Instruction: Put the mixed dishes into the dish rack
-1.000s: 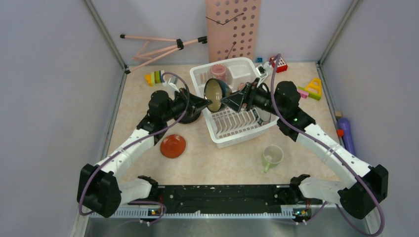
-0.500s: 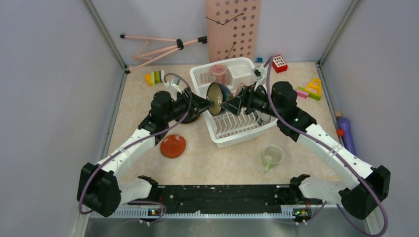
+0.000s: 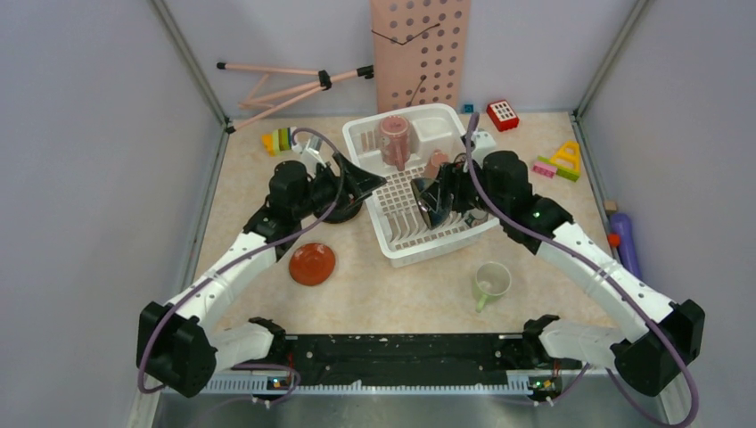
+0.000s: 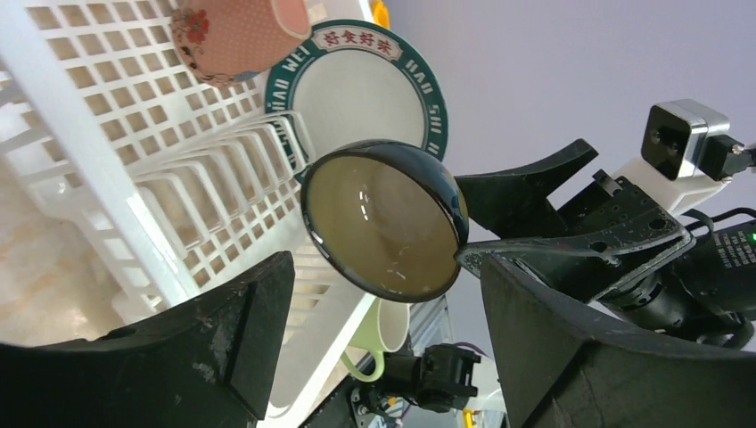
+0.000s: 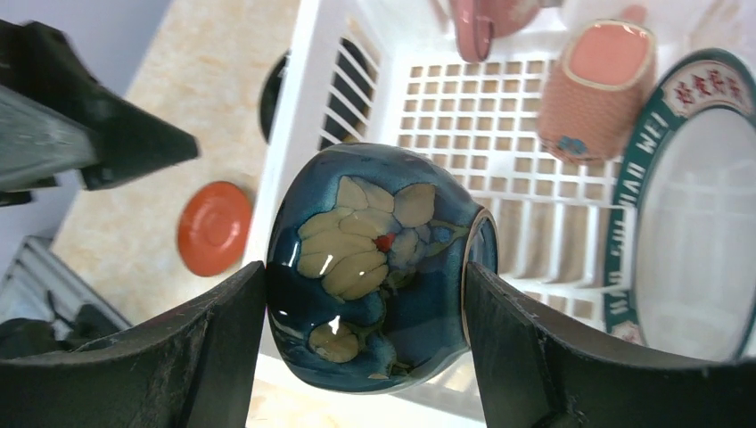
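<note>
The white dish rack [image 3: 437,242] sits beneath my right arm, which reaches forward and inward over it. My right gripper [image 5: 365,276] is clamped on the blue floral bowl [image 5: 357,223], which is turned on its side between the fingers with its rim facing my left gripper [image 4: 385,267]. The left gripper, on a bent arm at the rack's left wall, is spread wide and grasps nothing, with the bowl just beyond its fingertips.

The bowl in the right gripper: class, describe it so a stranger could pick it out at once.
Start at the white dish rack mid-table. Over it the right gripper holds a bowl tipped on its side. Unlike the pink cup and lettered plate, it is dark blue outside with pale painted leaves.
</note>
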Robot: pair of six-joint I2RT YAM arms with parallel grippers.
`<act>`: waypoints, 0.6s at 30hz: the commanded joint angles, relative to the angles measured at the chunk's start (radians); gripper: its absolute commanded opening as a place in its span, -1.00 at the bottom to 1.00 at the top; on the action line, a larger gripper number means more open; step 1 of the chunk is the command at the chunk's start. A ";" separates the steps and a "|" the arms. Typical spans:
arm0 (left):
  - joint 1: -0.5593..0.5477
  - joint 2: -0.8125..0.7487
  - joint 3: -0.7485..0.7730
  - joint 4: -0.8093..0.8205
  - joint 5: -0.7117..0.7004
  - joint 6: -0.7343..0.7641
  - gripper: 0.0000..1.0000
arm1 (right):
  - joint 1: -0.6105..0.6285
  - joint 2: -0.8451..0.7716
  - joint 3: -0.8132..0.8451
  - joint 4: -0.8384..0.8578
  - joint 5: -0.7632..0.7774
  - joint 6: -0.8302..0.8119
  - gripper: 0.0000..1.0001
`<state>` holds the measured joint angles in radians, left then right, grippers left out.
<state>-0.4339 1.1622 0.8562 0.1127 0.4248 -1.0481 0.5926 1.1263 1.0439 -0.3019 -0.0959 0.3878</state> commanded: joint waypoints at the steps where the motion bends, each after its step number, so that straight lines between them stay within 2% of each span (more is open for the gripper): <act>1: -0.001 -0.058 0.044 -0.082 -0.077 0.076 0.65 | -0.004 0.007 0.108 0.023 0.091 -0.104 -1.00; 8: 0.001 -0.119 0.100 -0.266 -0.223 0.209 0.72 | 0.013 0.128 0.200 -0.091 0.172 -0.213 -1.00; 12: 0.001 -0.162 0.143 -0.380 -0.321 0.352 0.70 | 0.066 0.193 0.250 -0.106 0.252 -0.282 -1.00; 18: 0.003 -0.202 0.135 -0.459 -0.490 0.411 0.69 | 0.189 0.316 0.324 -0.075 0.409 -0.375 -1.00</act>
<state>-0.4335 0.9833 0.9668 -0.2779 0.0753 -0.7219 0.7013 1.4063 1.2602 -0.4896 0.1791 0.1089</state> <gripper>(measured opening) 0.850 0.727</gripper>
